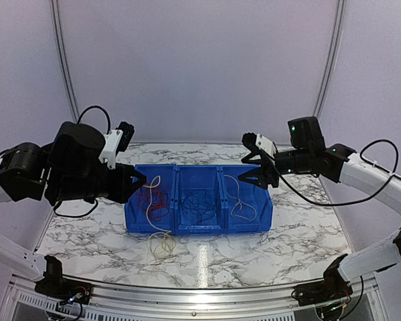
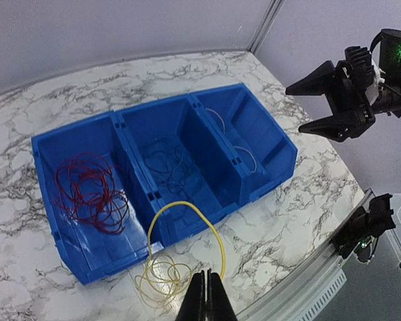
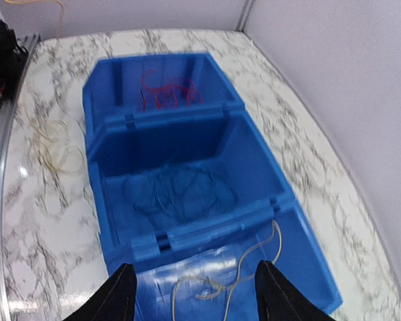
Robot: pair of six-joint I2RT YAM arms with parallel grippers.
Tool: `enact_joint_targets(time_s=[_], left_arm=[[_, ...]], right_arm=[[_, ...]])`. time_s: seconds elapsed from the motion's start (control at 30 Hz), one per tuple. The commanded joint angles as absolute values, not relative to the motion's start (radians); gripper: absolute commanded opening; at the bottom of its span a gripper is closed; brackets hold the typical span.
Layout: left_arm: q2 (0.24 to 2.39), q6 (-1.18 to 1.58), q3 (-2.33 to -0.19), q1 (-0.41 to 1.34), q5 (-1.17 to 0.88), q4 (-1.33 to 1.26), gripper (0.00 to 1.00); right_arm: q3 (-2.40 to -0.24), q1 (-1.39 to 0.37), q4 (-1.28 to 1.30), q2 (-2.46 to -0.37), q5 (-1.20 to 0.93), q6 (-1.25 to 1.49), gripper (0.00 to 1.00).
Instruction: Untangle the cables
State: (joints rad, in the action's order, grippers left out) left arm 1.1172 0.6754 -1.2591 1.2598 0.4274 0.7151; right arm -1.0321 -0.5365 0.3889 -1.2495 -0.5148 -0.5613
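A blue three-compartment bin [image 1: 200, 229] sits mid-table. The red cable [image 1: 153, 199] lies tangled in its left compartment, a dark cable [image 1: 199, 200] in the middle one, and a white cable [image 3: 237, 281] in the right. The yellow cable [image 2: 179, 202] arcs up from a coil on the table in front of the bin [image 1: 161, 244] to my left gripper [image 2: 209, 273], which is shut on its end, raised over the bin's left end [image 1: 141, 179]. My right gripper [image 3: 197, 297] hangs open above the right compartment, holding nothing.
The marble table [image 1: 287, 234] ends at an aluminium rail [image 1: 200, 294] along the near edge, where both arm bases sit. Pale flat walls close the back and sides. The right arm's fingers show at the far right of the left wrist view.
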Motion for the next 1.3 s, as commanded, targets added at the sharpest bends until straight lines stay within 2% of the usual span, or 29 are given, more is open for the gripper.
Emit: enact_joint_targets(time_s=[0.0, 0.17, 0.3, 0.7, 0.77, 0.83, 0.97, 1.03, 1.2, 1.27], left_arm=[[1.216, 0.474, -1.38, 1.262, 0.521, 0.75, 0.0], [1.297, 0.423, -1.43, 1.262, 0.491, 0.7, 0.0], [1.313, 0.412, -1.428, 1.262, 0.471, 0.637, 0.0], [1.245, 0.465, -1.372, 1.255, 0.393, 0.48, 0.0], [1.238, 0.47, -1.367, 1.253, 0.388, 0.467, 0.0], [1.231, 0.472, -1.357, 1.251, 0.387, 0.453, 0.0], [1.226, 0.475, -1.345, 1.246, 0.378, 0.435, 0.0], [1.223, 0.476, -1.34, 1.245, 0.377, 0.431, 0.0], [1.209, 0.478, -1.318, 1.241, 0.387, 0.408, 0.0], [1.197, 0.48, -1.303, 1.24, 0.404, 0.394, 0.0]], right_arm=[[-1.246, -0.633, 0.468, -1.286, -0.624, -0.552, 0.62], [-1.433, -0.746, 0.521, -1.364, -0.643, -0.551, 0.64], [-1.494, -0.818, 0.53, -1.425, -0.62, -0.586, 0.65], [-1.467, -0.987, 0.482, -1.511, -0.516, -0.7, 0.66], [-1.471, -0.996, 0.467, -1.522, -0.508, -0.69, 0.64], [-1.471, -1.0, 0.449, -1.527, -0.505, -0.674, 0.59], [-1.476, -1.0, 0.395, -1.541, -0.465, -0.625, 0.44], [-1.482, -1.0, 0.373, -1.549, -0.437, -0.606, 0.33], [-1.499, -1.0, 0.346, -1.568, -0.415, -0.569, 0.12], [-1.511, -1.0, 0.344, -1.574, -0.418, -0.551, 0.0]])
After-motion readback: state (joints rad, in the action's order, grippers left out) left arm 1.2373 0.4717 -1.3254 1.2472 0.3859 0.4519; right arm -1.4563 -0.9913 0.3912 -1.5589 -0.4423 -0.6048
